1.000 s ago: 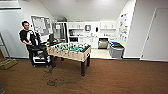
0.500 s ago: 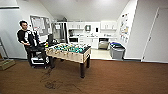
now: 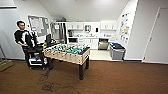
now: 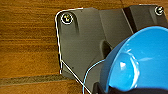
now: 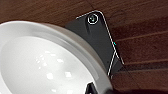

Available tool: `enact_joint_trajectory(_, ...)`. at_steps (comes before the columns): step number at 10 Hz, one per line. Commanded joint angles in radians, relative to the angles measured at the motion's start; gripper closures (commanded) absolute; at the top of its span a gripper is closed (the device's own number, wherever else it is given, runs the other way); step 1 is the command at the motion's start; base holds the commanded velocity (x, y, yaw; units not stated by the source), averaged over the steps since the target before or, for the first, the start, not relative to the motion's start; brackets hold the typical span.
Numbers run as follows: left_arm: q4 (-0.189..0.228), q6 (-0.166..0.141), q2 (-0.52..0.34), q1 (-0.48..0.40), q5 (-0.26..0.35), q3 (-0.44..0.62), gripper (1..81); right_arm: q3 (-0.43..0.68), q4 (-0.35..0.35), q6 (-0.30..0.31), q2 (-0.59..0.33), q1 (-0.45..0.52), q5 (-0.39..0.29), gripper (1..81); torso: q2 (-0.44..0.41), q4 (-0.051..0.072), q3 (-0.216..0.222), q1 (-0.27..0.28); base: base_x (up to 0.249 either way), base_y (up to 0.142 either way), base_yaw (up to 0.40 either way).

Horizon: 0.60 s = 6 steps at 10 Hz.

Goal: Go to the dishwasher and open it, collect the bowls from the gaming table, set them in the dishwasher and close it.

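The left gripper (image 4: 110, 88) is closed on the rim of the blue bowl (image 4: 140, 62), which shows large in the left wrist view with its hollow facing the camera and the brown floor beneath it. The right gripper (image 5: 100, 91) likewise pinches the edge of the white bowl (image 5: 47, 62), its pale inside catching spots of ceiling light. Each bowl seems to be held by the rim, probably so that one arm can carry one bowl while the robot drives. Further out, in the head view, the football table (image 3: 67, 51) stands on the brown carpet (image 3: 120, 77) at middle distance, left of centre, its green field and pale wooden sides plain to see. A person (image 3: 25, 40) in dark clothes stands just left of it beside a cart. At the far end of the room is the kitchen with white cabinets (image 3: 85, 26), and the dishwasher (image 3: 103, 45) is the steel front under the counter, right of centre; whether its door is open cannot be made out. A grey bin (image 3: 116, 51) stands near it on the right. Both bowls are judged collected, the dishwasher well apart ahead.
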Motion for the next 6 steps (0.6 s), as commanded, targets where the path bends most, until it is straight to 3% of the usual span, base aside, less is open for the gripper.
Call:
enact_joint_trajectory(1, 0.009, 0.000, -0.008, -0.053, 0.051, -0.002, 81.1, 0.006, -0.014, -0.002, -0.025, 0.049, -0.043, 81.1, 0.000, 0.000, 0.000, 0.000, 0.137, -0.083, 0.000)
enact_joint_trajectory(6, 0.010, 0.000, -0.008, -0.053, 0.052, -0.002, 81.1, 0.006, -0.012, -0.002, -0.025, 0.053, -0.044, 81.1, 0.000, 0.000, 0.000, -0.001, 0.137, -0.083, 0.000)
